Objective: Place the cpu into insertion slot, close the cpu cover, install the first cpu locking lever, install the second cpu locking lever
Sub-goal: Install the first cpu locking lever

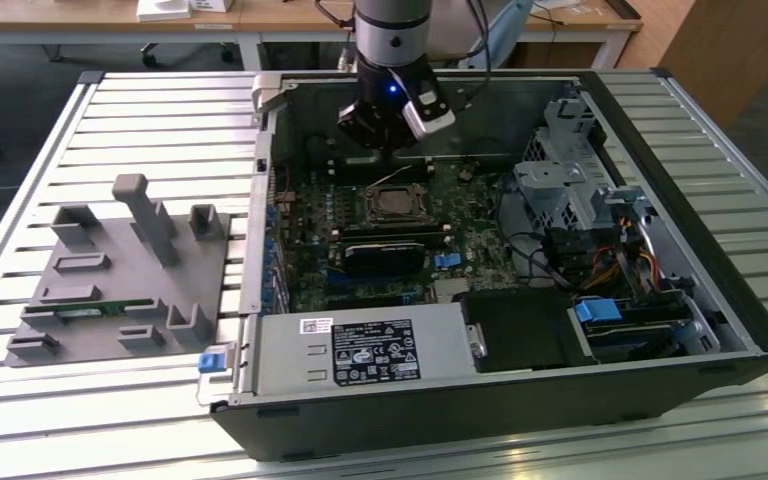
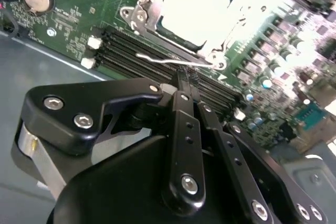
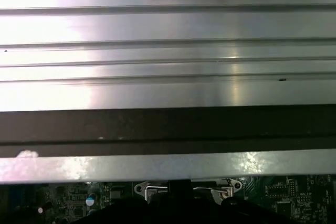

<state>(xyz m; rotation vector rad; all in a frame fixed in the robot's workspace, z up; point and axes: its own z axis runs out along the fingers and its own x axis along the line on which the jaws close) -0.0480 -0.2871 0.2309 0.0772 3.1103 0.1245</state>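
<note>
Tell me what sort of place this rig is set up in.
Likely a lab or workshop bench for computer assembly. An open computer case lies on a slatted metal table, a grey parts holder sits at the exterior view's left, and wooden desks stand behind.

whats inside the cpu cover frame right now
The cpu sits inside the cover, its pale face showing through the cut-out. The slot beneath is covered.

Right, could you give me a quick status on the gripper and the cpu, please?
Gripper inside the case, fingers shut, tips by a wire locking lever. Cpu seated in insertion slot, cpu cover down. Nothing in the way.
</note>
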